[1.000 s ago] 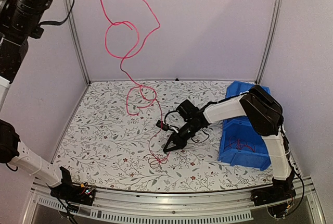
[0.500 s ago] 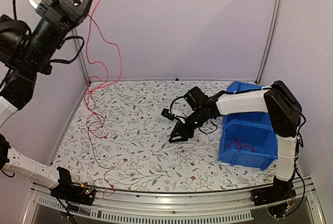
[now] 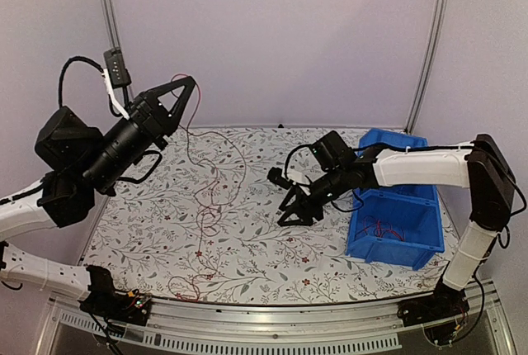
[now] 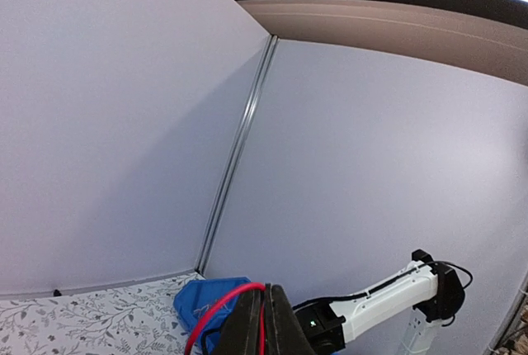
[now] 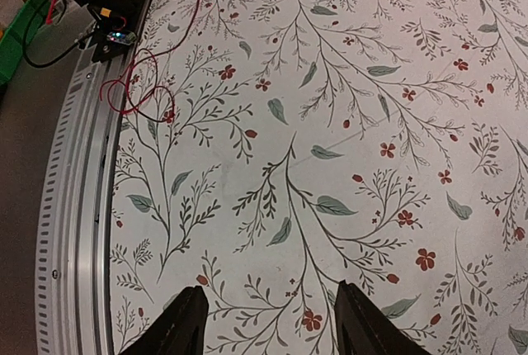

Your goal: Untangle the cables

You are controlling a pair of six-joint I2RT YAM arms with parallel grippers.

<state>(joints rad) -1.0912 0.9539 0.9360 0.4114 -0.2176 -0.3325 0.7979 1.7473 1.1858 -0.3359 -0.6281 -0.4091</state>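
Observation:
The cables, thin red and dark strands [image 3: 203, 206], hang from my left gripper [image 3: 188, 82] down onto the left-middle of the flowered table [image 3: 247, 256]. One end loops near the front edge [image 3: 188, 293]. My left gripper [image 4: 264, 326] is raised above the back left of the table and is shut on a red cable [image 4: 216, 312]. My right gripper [image 3: 286, 216] hovers low over the table's middle. It is open, and between its fingers [image 5: 186, 326] only bare table shows. Red cable loops [image 5: 140, 95] lie by the front rail in the right wrist view.
A blue bin [image 3: 388, 252] stands at the right edge of the table with more red wires [image 3: 381, 228] inside; it also shows in the left wrist view as the blue bin [image 4: 202, 301]. A metal rail [image 5: 78, 206] runs along the table's front edge. White walls enclose three sides.
My right gripper has opened, let go of the cable and drawn back toward the bin. My left arm has come down from high up, and the cable now drapes over the table's left-middle.

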